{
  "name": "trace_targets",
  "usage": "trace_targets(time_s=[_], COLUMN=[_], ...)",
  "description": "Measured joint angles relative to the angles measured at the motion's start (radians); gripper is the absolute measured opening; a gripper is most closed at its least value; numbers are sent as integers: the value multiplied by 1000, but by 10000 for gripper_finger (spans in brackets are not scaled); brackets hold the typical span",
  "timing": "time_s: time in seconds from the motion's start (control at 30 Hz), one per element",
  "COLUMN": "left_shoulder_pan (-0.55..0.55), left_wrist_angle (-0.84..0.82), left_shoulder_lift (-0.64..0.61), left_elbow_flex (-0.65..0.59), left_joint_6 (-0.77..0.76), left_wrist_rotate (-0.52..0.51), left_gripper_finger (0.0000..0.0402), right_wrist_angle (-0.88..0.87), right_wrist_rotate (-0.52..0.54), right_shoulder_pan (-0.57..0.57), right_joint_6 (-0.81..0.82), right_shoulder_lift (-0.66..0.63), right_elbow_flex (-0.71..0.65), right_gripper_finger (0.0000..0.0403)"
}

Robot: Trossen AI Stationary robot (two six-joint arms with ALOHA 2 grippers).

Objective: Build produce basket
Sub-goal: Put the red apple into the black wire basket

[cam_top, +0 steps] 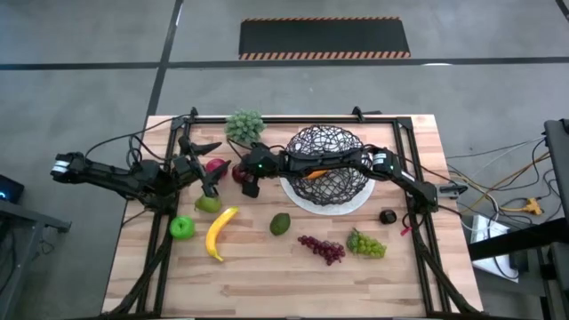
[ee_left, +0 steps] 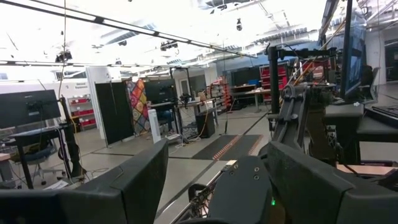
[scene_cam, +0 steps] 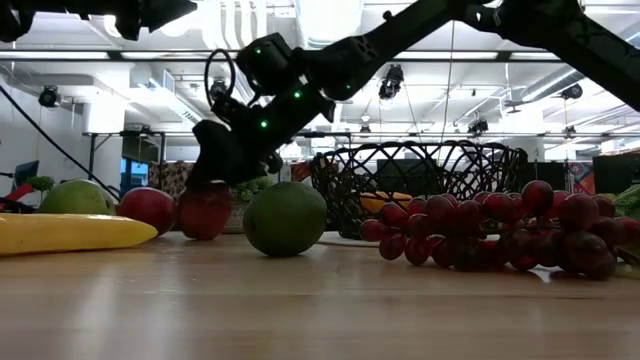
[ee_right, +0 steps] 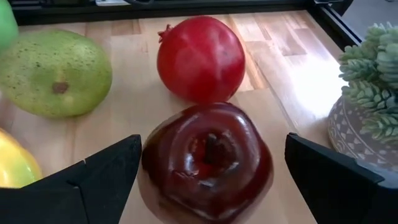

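Apple (ee_right: 208, 163), dark red, low centre of the right wrist frame, straddled by right gripper (ee_right: 211, 180) spread wide and not yet clenched; likely light, hard, slick, best pinched across its widest middle.

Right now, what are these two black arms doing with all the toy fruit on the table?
The right gripper has reached across the round black wire basket and hangs open over a dark red apple, one finger on each side, not gripping it yet. A red pomegranate and a green pear sit beside it. The basket holds an orange carrot. The left gripper waits raised near the table's left side.
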Motion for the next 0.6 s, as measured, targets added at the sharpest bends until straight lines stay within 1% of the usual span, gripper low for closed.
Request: trace_targets(time_s=[0.33, 0.4, 0.6], left_shoulder_pan=[0, 0, 0], left_wrist_angle=[0, 0, 0], left_shoulder_lift=[0, 0, 0], left_elbow_flex=[0, 0, 0], left_joint_6=[0, 0, 0], left_wrist_rotate=[0, 0, 0], left_gripper_finger=[260, 260, 260], right_wrist_angle=[15, 13, 12], right_wrist_rotate=[-11, -11, -34], right_shoulder_pan=[0, 0, -1], right_joint_6=[10, 10, 23], right_shoulder_lift=[0, 0, 0], right_elbow_flex=[-19, -19, -19], right_gripper_finger=[375, 364, 316])
